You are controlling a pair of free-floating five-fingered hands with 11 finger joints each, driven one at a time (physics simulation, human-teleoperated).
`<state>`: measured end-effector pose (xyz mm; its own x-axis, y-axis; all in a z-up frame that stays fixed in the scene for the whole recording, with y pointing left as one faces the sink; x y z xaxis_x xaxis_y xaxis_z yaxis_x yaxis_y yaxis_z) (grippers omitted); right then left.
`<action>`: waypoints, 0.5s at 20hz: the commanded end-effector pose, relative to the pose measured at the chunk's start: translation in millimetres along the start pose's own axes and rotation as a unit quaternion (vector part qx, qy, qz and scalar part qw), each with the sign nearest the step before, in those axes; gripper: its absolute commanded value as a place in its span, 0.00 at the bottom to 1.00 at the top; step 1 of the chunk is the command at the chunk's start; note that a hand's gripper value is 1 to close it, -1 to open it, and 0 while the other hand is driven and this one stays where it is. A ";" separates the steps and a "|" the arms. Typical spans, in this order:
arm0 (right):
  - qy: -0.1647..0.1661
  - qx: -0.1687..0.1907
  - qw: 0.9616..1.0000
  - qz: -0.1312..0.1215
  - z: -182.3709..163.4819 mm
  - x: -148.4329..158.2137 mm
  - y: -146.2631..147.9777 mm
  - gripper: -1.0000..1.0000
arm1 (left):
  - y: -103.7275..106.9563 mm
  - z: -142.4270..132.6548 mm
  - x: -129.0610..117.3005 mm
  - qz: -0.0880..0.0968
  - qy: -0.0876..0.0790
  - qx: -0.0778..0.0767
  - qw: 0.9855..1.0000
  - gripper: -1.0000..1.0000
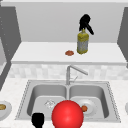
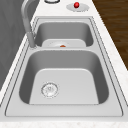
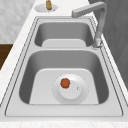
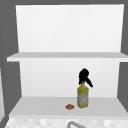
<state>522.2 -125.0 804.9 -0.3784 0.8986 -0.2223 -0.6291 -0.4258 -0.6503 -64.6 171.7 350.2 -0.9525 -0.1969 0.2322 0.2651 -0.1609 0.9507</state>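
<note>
Right hand (image 1: 85, 23) on the yellow bottle (image 1: 82, 43), lower shelf (image 1: 45, 53).

I see my right hand at the bottle's neck, fingers curled round the top, probably gripping it, though the black shape hides the contact. The bottle stands upright on the lower shelf above the sink (image 1: 27, 100), just right of a small orange disc (image 1: 69, 52); the upper view shows the same. My left hand (image 1: 38, 120) hangs at the sink's front edge, and I cannot tell how its fingers are set. A red ball (image 1: 67, 115) sits beside it, in front of the sink. A white plate (image 3: 75, 93) with an orange bit (image 3: 65, 83) lies in the right basin. The faucet (image 1: 72, 72) points right.
</note>
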 end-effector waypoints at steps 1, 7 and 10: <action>0.002 0.000 1.000 0.010 -18.3 -3.6 -17.0 0.00 | 0.0 0.0 0.0 0.000 0.000 0.000 1.000 0.50; 0.012 -0.003 1.000 0.017 -45.6 -2.8 -42.6 0.00 | 0.0 0.0 0.0 0.000 0.000 0.000 1.000 0.50; 0.010 -0.001 1.000 0.019 -59.9 -0.6 -52.4 0.00 | 0.0 0.0 0.0 0.000 0.000 0.000 1.000 0.50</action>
<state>582.8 -104.6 799.7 -0.3789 0.8942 -0.2384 -0.6253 -0.4373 -0.6463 -64.6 171.7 350.2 -0.9525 -0.1969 0.2322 0.2651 -0.1609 0.9507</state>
